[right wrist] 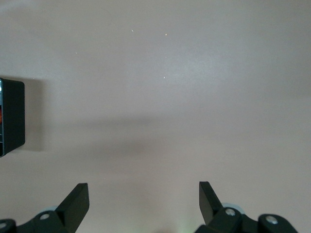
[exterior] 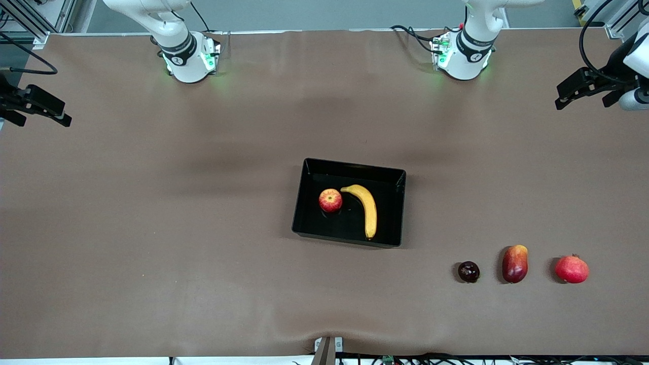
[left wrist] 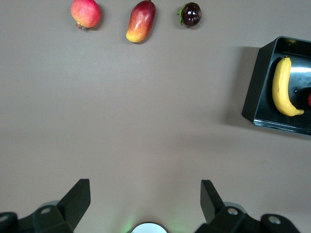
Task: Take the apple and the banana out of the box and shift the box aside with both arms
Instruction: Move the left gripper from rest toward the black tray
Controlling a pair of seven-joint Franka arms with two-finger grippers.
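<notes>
The black box (exterior: 355,166) lies in the middle of the brown table. Inside it the apple (exterior: 330,200) rests beside the banana (exterior: 367,208), which curves along the wall toward the left arm's end. My left gripper (exterior: 564,96) hangs open and empty high over its end of the table. In the left wrist view it (left wrist: 146,189) frames bare table, with the box (left wrist: 252,92) and banana (left wrist: 283,87) at the edge. My right gripper (exterior: 63,115) hangs open and empty over the right arm's end. In the right wrist view it (right wrist: 143,187) shows a box corner (right wrist: 12,116).
Three other fruits lie in a row nearer to the front camera than the box, toward the left arm's end: a dark round fruit (exterior: 468,271), a red-yellow oblong fruit (exterior: 515,263) and a red pomegranate (exterior: 572,269). Both arm bases (exterior: 190,56) (exterior: 461,56) glow green.
</notes>
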